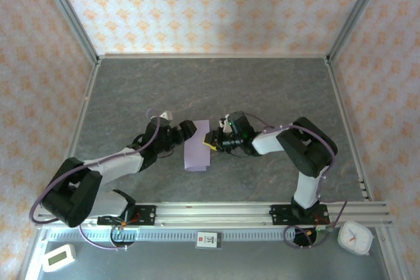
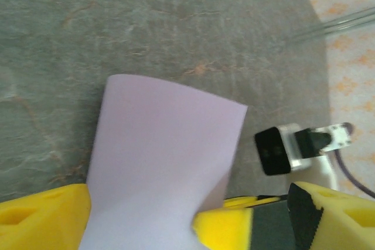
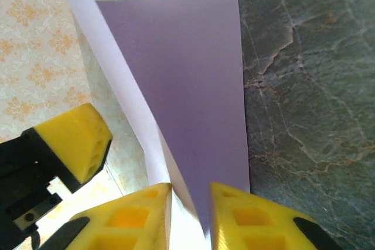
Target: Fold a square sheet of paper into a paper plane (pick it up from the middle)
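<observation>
The square sheet of paper [image 1: 197,155] is lavender and stands bent over on itself at the table's middle, looking like a narrow strip from above. My right gripper [image 1: 209,141] is partly open around its right edge. In the right wrist view both layers [image 3: 193,74] run down into the narrow gap of that gripper [image 3: 190,209]. My left gripper [image 1: 186,129] stands open at the sheet's upper left. In the left wrist view the curved sheet [image 2: 164,156] passes between its wide-apart fingers [image 2: 187,221], and a yellow fingertip of the right gripper [image 2: 228,223] presses the sheet's edge.
Grey stone-patterned table [image 1: 131,90] with patterned walls on three sides. An aluminium rail [image 1: 262,213] runs along the near edge. A white clock [image 1: 356,237] lies at the near right, a small white device [image 1: 58,257] at the near left.
</observation>
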`<state>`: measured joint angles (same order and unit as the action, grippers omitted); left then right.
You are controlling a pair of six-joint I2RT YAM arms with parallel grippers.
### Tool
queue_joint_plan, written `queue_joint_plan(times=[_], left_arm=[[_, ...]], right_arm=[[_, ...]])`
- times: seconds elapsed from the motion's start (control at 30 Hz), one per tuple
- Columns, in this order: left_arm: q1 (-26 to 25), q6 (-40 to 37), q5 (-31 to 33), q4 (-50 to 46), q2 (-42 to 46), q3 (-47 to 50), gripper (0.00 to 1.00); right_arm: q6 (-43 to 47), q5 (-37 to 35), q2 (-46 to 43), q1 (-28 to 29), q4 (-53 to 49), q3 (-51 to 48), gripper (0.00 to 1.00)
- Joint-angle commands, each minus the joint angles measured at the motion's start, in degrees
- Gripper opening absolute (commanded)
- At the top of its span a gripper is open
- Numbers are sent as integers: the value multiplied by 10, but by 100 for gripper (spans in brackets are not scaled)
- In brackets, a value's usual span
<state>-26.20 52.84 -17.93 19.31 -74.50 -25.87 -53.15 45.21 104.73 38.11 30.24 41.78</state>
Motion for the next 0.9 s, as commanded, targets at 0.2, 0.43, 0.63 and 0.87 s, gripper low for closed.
queue_joint_plan(times=[0.2,0.43,0.63,0.87], left_arm=[[2,12,-73,72,-61,14,89],[-7,30,-92,115,-70,10,89],[-21,42,-90,134,-74,10,89],[-22,49,-85,147,-72,22,89]], right_arm=[[-17,16,-12,16,45,0,27],[-32,22,-12,23,64,7,27],[-36,26,-21,24,72,4,23],[-122,51,-39,23,240,-48,4]])
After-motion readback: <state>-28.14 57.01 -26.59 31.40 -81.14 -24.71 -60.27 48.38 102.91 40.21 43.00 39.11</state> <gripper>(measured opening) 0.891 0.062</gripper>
